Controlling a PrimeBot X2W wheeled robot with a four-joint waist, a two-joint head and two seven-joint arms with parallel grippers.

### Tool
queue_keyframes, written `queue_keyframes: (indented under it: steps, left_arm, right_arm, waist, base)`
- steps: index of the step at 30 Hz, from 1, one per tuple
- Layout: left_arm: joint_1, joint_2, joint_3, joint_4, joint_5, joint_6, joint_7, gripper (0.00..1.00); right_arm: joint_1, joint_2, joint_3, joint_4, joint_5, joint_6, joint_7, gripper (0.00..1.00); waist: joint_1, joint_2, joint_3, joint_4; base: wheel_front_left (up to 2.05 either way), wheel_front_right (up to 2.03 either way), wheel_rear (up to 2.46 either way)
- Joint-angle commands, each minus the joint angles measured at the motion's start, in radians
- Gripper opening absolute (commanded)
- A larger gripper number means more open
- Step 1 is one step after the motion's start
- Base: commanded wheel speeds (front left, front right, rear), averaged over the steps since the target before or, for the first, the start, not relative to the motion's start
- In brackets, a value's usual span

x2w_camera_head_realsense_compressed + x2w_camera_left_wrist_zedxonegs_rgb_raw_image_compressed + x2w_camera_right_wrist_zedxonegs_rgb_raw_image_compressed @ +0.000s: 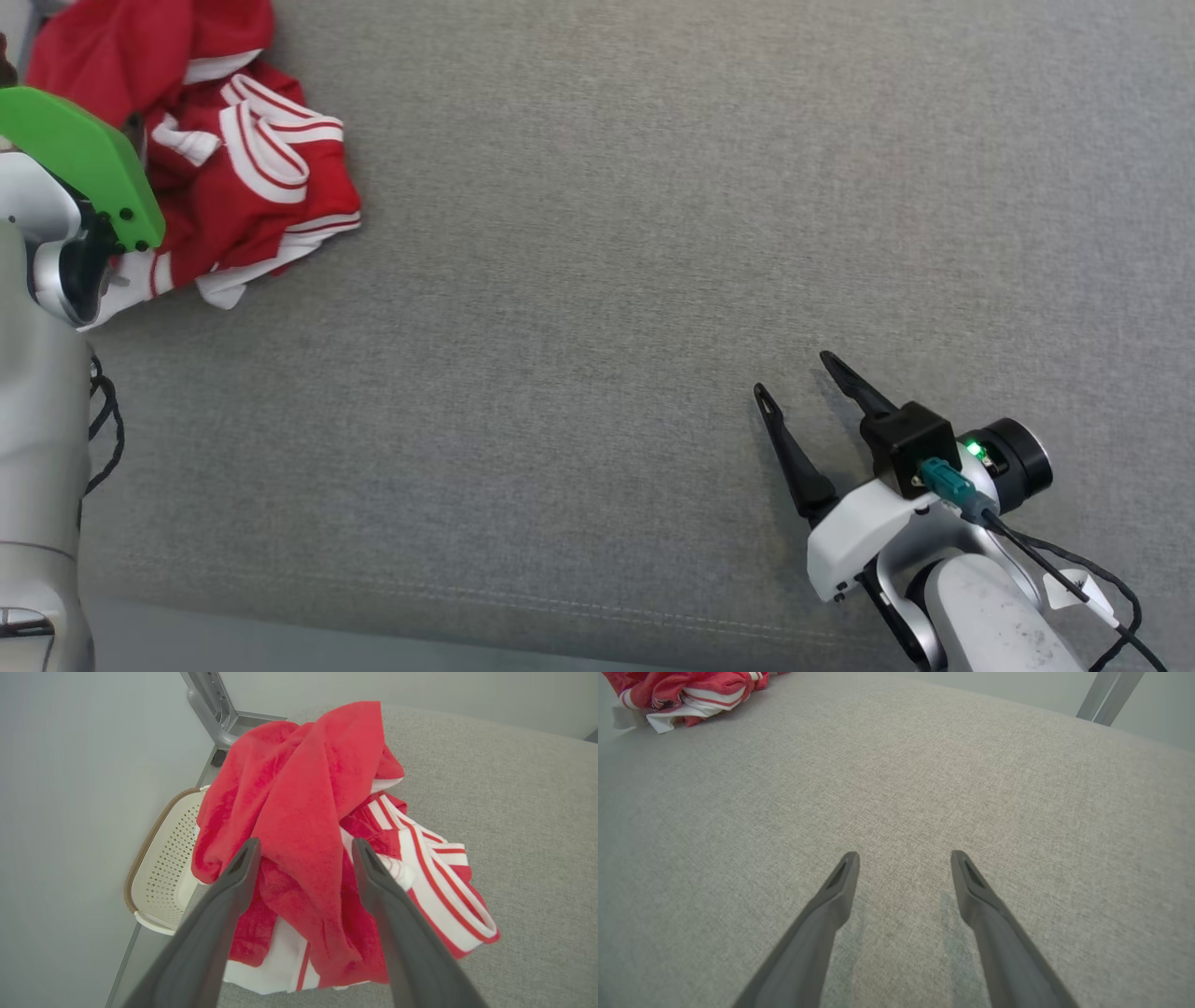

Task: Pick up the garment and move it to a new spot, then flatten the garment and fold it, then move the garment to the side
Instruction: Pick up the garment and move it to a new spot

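Surface (pixel 597 280): grey woven cloth, flat and wide, under soft, even light.
Seam (pixel 523 597): a pale stitched line ran along the surface's edge at 6 o'clock in the head view.
Floor (pixel 60 812): plain pale grey, at 9 o'clock in the left wrist view.
Basket (pixel 161 868): cream, perforated, brown-rimmed; it stood on the floor beside the surface.
Post (pixel 212 704): grey metal, at 11 o'clock in the left wrist view.

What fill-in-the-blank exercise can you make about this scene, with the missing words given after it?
1. The crumpled garment is white and ____.
2. The left gripper points at the garment with jaws ____.
3. The right gripper hangs open above bare ____ upholstery.
4. In the head view, the garment lies at the upper ____.
Missing words: red; open; grey; left.
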Motion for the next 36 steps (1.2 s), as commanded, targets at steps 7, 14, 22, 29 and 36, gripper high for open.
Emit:
queue_keyframes:
  steps: [7,14,22,29,36]
  left_arm:
    - [-0.023,0.046,-0.035,0.065,0.05,0.045,0.014,0.72]
    - [-0.011,0.046,-0.045,0.083,0.061,0.074,-0.05,0.0]
    - [-0.028,0.045,-0.084,0.055,0.089,0.049,-0.17,0.0]
    - [-0.066,0.021,-0.152,-0.019,0.121,-0.003,-0.178,0.0]
    - [-0.064,-0.064,-0.2,-0.118,0.091,-0.044,-0.148,0.0]
  right_arm:
    - [0.001,-0.002,0.02,0.004,0.006,-0.001,-0.008,1.0]
    - [0.016,0.004,0.025,0.035,0.009,-0.001,-0.022,1.0]
    - [0.028,0.019,0.039,0.095,0.036,-0.001,-0.061,1.0]
    - [0.057,0.03,0.027,0.148,0.064,-0.001,-0.089,1.0]
    - [0.078,0.033,0.034,0.176,0.099,-0.001,-0.107,1.0]
  waist:
    - [-0.0001,0.0,0.066,-0.104]
    - [-0.0001,0.0,0.024,-0.094]
    - [-0.0001,0.0,-0.099,-0.103]
    - [-0.0001,0.0,-0.219,-0.16]
    - [-0.0001,0.0,-0.303,-0.268]
  base:
    - [0.0,0.0,0.0]
    - [0.0,0.0,0.0]
    - [0.0,0.0,0.0]
    - [0.0,0.0,0.0]
    - [0.0,0.0,0.0]
